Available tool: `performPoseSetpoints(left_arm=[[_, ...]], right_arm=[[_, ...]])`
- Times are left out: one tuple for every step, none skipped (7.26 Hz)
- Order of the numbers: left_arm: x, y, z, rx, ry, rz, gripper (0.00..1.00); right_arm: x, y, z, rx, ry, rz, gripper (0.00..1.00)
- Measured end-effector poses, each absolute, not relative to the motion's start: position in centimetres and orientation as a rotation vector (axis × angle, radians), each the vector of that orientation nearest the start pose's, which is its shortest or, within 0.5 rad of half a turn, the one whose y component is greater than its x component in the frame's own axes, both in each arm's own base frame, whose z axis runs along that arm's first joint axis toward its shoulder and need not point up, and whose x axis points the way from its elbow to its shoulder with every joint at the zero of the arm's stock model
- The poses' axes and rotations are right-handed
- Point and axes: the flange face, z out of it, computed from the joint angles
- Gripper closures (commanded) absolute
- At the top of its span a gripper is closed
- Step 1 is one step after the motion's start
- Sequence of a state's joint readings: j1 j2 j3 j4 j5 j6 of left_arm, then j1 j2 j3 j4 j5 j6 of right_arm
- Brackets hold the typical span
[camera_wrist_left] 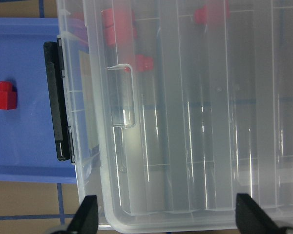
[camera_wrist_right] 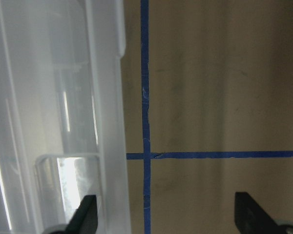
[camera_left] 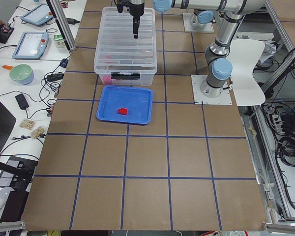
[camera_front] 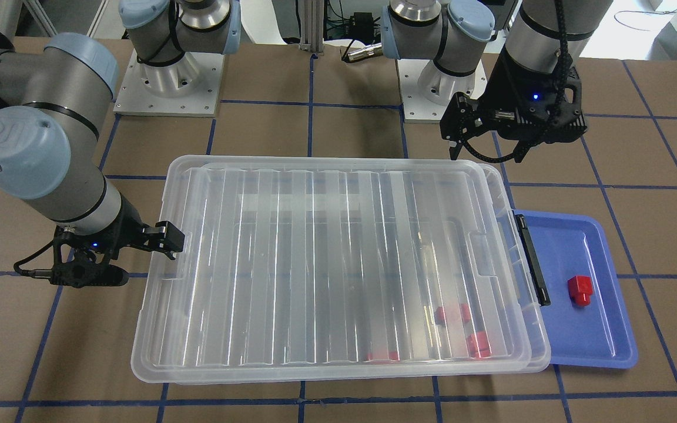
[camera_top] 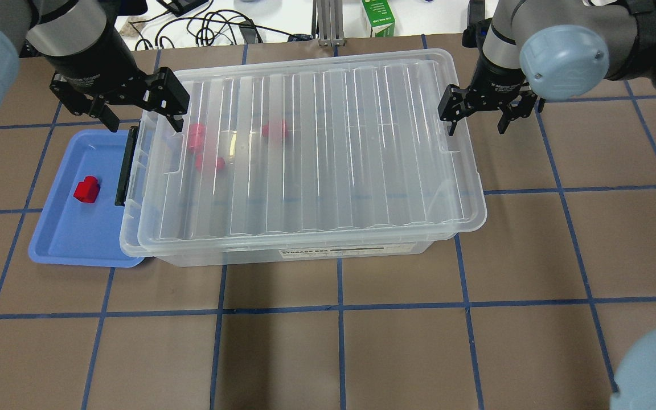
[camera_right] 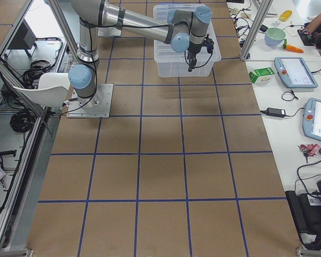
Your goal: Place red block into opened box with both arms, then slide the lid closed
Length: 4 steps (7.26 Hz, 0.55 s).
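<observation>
overhead view: the red block (camera_top: 86, 189) sits alone on the blue tray (camera_top: 66, 245) at left centre of the frame, outside the box (camera_top: 203, 259) and just beside its black latch (camera_top: 126, 165). the lid (camera_top: 333, 154) lies flat across the box, shifted a touch toward the right of the frame. a thin strip of the box's rim shows at the latch end, and the lid overhangs at the right end. through the ribbed plastic, three blurred red pieces (camera_top: 209, 164) show inside, bunched near the latch end. the left gripper (camera_top: 141, 114) hangs at upper left above that end, fingers spread wide and holding nothing. the right gripper (camera_top: 476, 117) is at upper right by the lid's other short edge, also spread and empty. in its wrist view one fingertip (camera_wrist_right: 85, 214) is over the lid's rim, the other over the bare brown table (camera_wrist_right: 210, 97). whether that tip touches the lid, can't tell.
</observation>
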<state>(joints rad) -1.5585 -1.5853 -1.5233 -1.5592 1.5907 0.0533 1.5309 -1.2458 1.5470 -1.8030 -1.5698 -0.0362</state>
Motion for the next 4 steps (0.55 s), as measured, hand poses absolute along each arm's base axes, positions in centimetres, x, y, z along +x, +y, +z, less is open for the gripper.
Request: performPoseSetpoints(left_arm=[[-12.5, -50.4, 50.5, 0.062, 3.119, -0.069, 0.00], [-12.5, -50.5, 50.5, 0.060, 3.120, -0.070, 0.00], [-12.5, -50.5, 50.5, 0.059, 3.120, -0.072, 0.00], [-12.5, -50.6, 50.5, 0.057, 3.120, -0.077, 0.00]], right_arm=[[10.2, -60.9, 34.2, 0.018, 3.137, 0.107, 0.00], [8.9, -61.1, 34.2, 0.042, 3.136, 0.106, 0.00], [7.7, -61.3, 34.2, 0.068, 3.134, 0.108, 0.00], [6.5, -61.4, 34.2, 0.096, 3.134, 0.108, 0.00]])
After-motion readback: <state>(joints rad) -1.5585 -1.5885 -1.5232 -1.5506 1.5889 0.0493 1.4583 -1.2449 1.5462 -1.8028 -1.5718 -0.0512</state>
